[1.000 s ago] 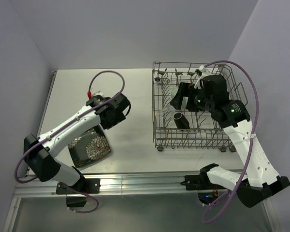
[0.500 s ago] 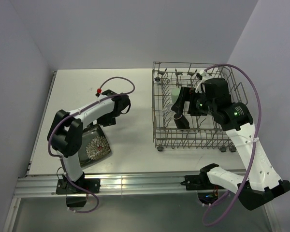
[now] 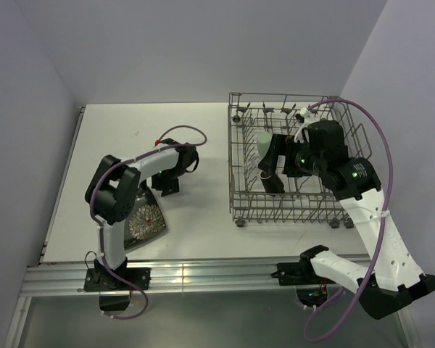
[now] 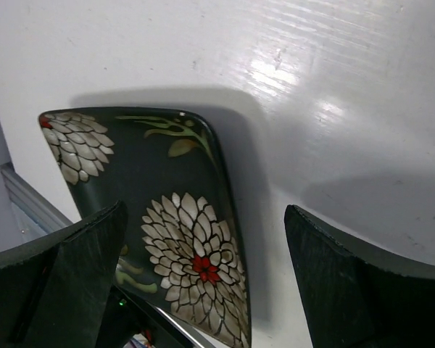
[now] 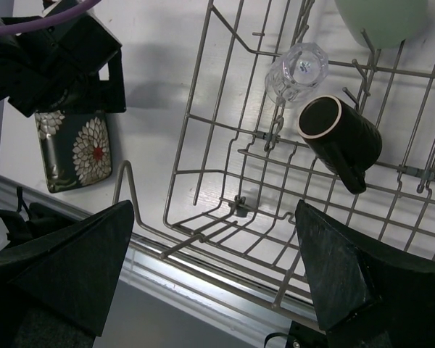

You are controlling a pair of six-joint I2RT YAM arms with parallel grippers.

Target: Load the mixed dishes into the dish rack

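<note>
1. White table (image 3: 196, 217) between pale violet walls (image 3: 203, 51) carries everything we see, and the two arms rise from its near edge.
2. We find the rack (image 3: 235, 190) standing on the right half of the table.
3. Inside it we see the mug (image 5: 341, 141) lying on its side and the glass (image 5: 299, 70) tipped over just beside the mug's mouth. The green cup (image 5: 380, 18) sits farther back, partly cut off in the right wrist view.
4. The plate (image 4: 181, 217) lies flat on the table at the near left, well apart from the rack.
5. Our left gripper (image 4: 206, 225) hangs low over the plate, jaws spread wide and holding nothing. We cannot tell whether it touches the plate.
6. Our right gripper (image 5: 214, 217) hovers above the rack near the mug and glass, jaws likewise spread wide and empty.
</note>
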